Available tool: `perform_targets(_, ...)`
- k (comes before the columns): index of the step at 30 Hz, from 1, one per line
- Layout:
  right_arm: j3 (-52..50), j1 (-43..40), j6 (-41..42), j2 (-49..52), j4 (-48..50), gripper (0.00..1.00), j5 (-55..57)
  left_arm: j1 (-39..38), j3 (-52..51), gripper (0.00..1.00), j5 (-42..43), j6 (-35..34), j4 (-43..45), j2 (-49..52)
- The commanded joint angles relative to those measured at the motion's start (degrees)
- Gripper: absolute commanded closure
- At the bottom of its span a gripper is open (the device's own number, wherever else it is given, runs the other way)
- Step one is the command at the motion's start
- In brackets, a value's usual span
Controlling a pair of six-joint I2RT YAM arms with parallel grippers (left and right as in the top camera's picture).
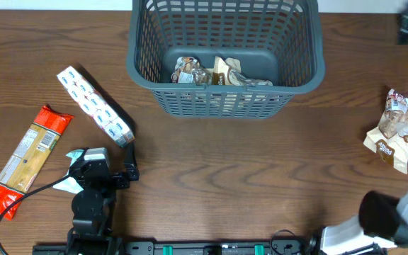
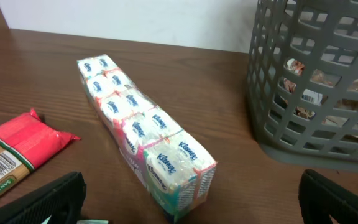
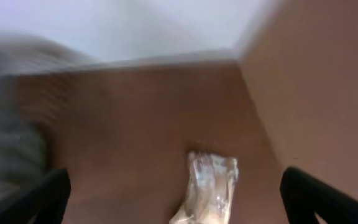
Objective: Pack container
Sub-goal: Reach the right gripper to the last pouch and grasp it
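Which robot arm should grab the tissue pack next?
Left. The left gripper sits open right beside the tissue pack; the right arm is far off, near the snack bag.

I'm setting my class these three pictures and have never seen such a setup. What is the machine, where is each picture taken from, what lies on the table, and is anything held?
It is a robot with two arms at a wooden table, each ending in a two-finger tool. One picture looks down from above; the other two come from cameras on the wrists, so the dark shapes in their bottom corners are the fingers. On the table are a grey basket with some snack packs inside, a tissue pack, a red-ended packet and a snack bag. The left tool and right tool are both open, holding nothing.
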Motion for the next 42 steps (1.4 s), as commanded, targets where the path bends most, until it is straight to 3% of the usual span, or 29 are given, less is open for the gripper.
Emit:
perform_targets(1,-3.28,-10.08,18.25,5.03,-3.8,0.04,1.88,0.2,-1.05,0.01,-0.02,-0.35,-1.73,0.11)
perform_targets(8,-18.27,-19.56,16.33,7.76,-0.07,0.02,-2.38,0.2,-1.05,0.02,-0.02,-0.35,-1.7,0.11)
perform_targets(17,-45.88,-20.79,11.23,7.82,21.2,0.01,-5.9,0.2,-1.05,0.02,-0.02,-1.46,-1.68,0.11)
perform_targets(23,-57.88,-20.79,9.88,7.82,35.15,0.01,-6.03,0.2,-1.05,0.02,-0.02,-1.81,-1.7,0.11)
perform_targets(30,-65.33,-20.63,5.97,8.61,48.02,0.02,-8.11,0.2,-1.05,0.02,-0.02,-1.84,-1.7,0.11)
perform_targets(42,-66.2,-20.37,3.1,17.07,53.44,0.04,-8.98,0.2,-1.05,0.02,-0.02,-2.08,-1.7,0.11)
